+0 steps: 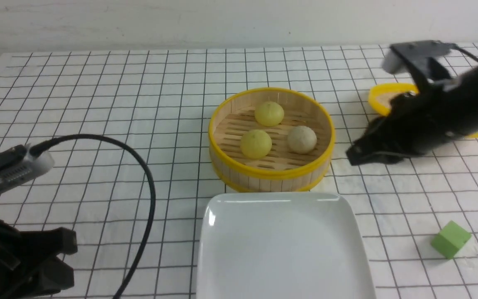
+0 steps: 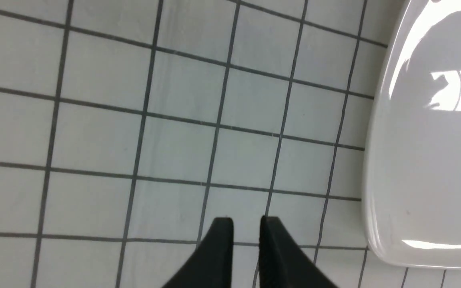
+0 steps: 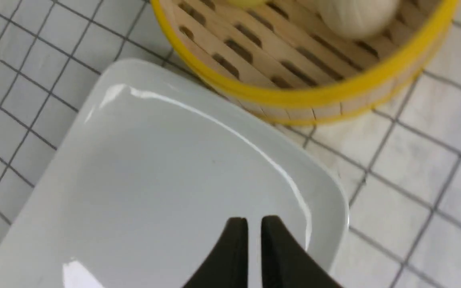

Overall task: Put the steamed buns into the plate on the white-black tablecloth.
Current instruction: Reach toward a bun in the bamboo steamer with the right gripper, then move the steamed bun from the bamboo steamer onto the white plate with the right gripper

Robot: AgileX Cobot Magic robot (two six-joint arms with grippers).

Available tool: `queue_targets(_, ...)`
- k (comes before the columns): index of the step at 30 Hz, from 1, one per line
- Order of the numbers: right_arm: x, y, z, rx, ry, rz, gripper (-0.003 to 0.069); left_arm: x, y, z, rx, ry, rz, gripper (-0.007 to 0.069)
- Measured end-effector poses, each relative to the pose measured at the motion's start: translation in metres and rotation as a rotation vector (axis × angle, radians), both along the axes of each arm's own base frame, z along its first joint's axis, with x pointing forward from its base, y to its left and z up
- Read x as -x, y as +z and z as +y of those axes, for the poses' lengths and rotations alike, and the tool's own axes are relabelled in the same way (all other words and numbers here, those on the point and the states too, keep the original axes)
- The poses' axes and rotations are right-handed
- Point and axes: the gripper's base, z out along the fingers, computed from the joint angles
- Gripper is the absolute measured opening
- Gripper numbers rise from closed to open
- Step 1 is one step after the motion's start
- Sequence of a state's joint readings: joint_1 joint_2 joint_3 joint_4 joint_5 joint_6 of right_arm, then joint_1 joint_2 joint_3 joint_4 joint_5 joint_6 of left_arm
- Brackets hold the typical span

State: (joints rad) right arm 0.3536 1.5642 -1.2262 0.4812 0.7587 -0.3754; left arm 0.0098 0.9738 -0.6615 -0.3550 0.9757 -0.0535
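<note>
white-black tablecloth (image 1: 98, 104) covers the table; three steamed buns (image 1: 256, 143) sit inside the bamboo steamer (image 1: 270, 176), just behind the plate (image 1: 280, 249); right gripper (image 3: 254, 224) hangs right of the steamer, left gripper (image 2: 246, 224) over cloth left of the plate; each one's fingers stand a narrow slit apart, pinching nothing

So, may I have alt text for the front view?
Three round steamed buns, two pale yellow, one beige, sit in a yellow-rimmed bamboo steamer behind an empty white plate on a black-gridded white cloth; black robot arms flank them.
</note>
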Motion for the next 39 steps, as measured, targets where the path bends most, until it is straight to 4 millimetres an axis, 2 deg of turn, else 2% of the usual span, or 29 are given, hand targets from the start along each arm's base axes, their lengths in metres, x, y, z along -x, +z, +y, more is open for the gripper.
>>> queue_targets(2,-0.014,-0.006,0.007,0.033,-0.001,-0.003,0.0142,-0.001,0.000,0.000,0.000,0.001,-0.004,0.0168)
queue_targets(5,-0.055,-0.022,0.023,0.082,-0.048,-0.041,0.0260,-0.002,0.001,0.000,0.002,0.006,-0.019,0.0239)
queue_targets(6,-0.056,-0.020,0.023,0.079,-0.049,-0.050,0.0267,-0.002,0.001,0.000,0.001,0.006,-0.020,0.0242)
queue_targets(8,-0.084,-0.043,0.030,0.115,-0.076,-0.054,0.0360,-0.003,0.001,0.000,0.002,0.010,-0.031,0.0269)
queue_targets(11,-0.105,-0.063,0.037,0.140,-0.078,-0.056,0.0412,-0.004,0.001,0.000,0.002,0.012,-0.035,0.0276)
queue_targets(14,-0.115,-0.079,0.041,0.153,-0.077,-0.039,0.0391,-0.004,0.001,0.000,0.002,0.012,-0.035,0.0276)
queue_targets(16,-0.119,-0.085,0.042,0.161,-0.075,-0.034,0.0303,-0.004,0.001,0.000,0.002,0.012,-0.035,0.0276)
queue_targets(17,-0.119,-0.085,0.042,0.162,-0.074,-0.036,0.0290,-0.004,0.001,0.000,0.002,0.012,-0.035,0.0276)
queue_targets(18,-0.119,-0.080,0.042,0.160,-0.073,-0.038,0.0171,-0.004,0.001,0.000,0.003,0.012,-0.035,0.0276)
queue_targets(20,-0.113,-0.062,0.040,0.158,-0.065,-0.058,0.0043,-0.004,0.001,0.000,0.003,0.012,-0.035,0.0276)
queue_targets(21,-0.107,-0.046,0.038,0.154,-0.060,-0.072,0.0022,-0.004,0.001,0.000,0.003,0.012,-0.035,0.0277)
queue_targets(22,-0.105,-0.039,0.037,0.151,-0.060,-0.084,0.0020,-0.004,0.001,0.000,0.003,0.012,-0.035,0.0277)
queue_targets(24,-0.078,0.013,0.028,0.128,-0.051,-0.122,0.0021,-0.004,0.001,0.000,0.003,0.012,-0.035,0.0277)
queue_targets(25,-0.064,0.032,0.024,0.113,-0.053,-0.125,0.0021,-0.004,0.001,0.000,0.003,0.012,-0.035,0.0277)
queue_targets(26,-0.046,0.047,0.018,0.091,-0.059,-0.113,0.0021,-0.004,0.001,0.000,0.003,0.012,-0.035,0.0277)
queue_targets(27,-0.036,0.051,0.016,0.075,-0.061,-0.097,0.0022,-0.004,0.001,0.000,0.003,0.012,-0.035,0.0277)
queue_targets(29,-0.002,0.046,0.011,0.031,-0.065,-0.011,0.0024,-0.004,0.001,0.000,0.003,0.012,-0.035,0.0277)
queue_targets(30,0.010,0.034,0.010,0.015,-0.066,0.037,0.0024,-0.004,0.001,0.000,0.003,0.012,-0.035,0.0277)
queue_targets(31,0.018,0.020,0.011,0.013,-0.067,0.074,0.0024,-0.004,0.001,0.000,0.003,0.012,-0.035,0.0277)
queue_targets(32,0.021,0.018,0.011,0.004,-0.068,0.083,0.0025,-0.004,0.001,0.000,0.003,0.012,-0.035,0.0277)
queue_targets(33,0.033,-0.009,0.013,0.001,-0.076,0.135,0.0029,-0.004,0.001,0.000,0.003,0.012,-0.035,0.0277)
queue_targets(35,0.048,-0.048,0.018,0.000,-0.099,0.174,0.0047,-0.004,0.001,0.000,0.000,0.014,-0.040,0.0278)
queue_targets(38,0.060,-0.082,0.024,0.030,-0.097,0.167,0.0102,-0.006,0.002,0.001,-0.003,0.019,-0.056,0.0278)
queue_targets(39,0.063,-0.092,0.026,0.045,-0.085,0.160,0.0142,-0.006,0.002,0.001,-0.004,0.021,-0.062,0.0278)
